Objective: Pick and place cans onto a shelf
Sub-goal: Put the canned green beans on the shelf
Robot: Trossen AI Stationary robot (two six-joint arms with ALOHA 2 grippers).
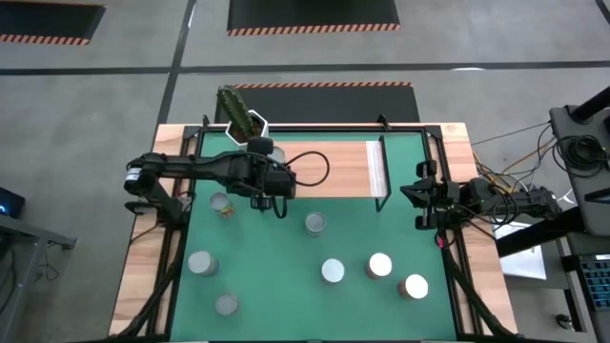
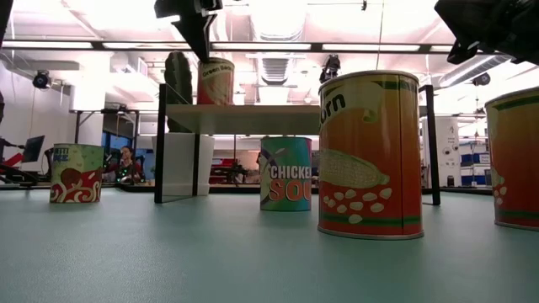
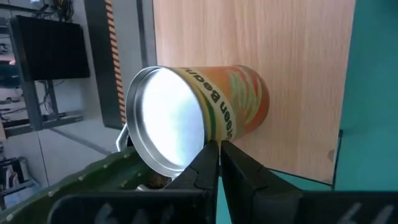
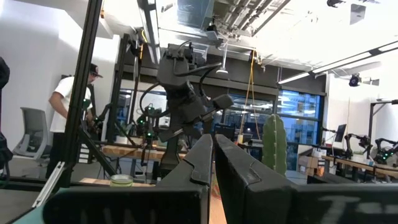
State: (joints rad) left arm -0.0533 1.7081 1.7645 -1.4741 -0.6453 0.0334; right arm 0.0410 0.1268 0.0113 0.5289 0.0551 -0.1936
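Left gripper (image 1: 259, 187) reaches inward, fingers together; right gripper (image 1: 412, 193) waits closed

You have a green mat (image 1: 286, 276) covering the wooden counter (image 1: 143, 276), and a cactus (image 1: 233, 105) in a white pot (image 1: 257, 122) stands at its far edge. Beyond the counter, a person (image 4: 68, 118) in a white shirt stands by a desk.

Shelf (image 1: 324, 170) plank right of green-bean can (image 1: 261, 147) bare; cactus (image 1: 233, 105) crowds its left end.

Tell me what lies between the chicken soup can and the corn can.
In the low view, only bare green mat separates the chicken soup can and the corn can.
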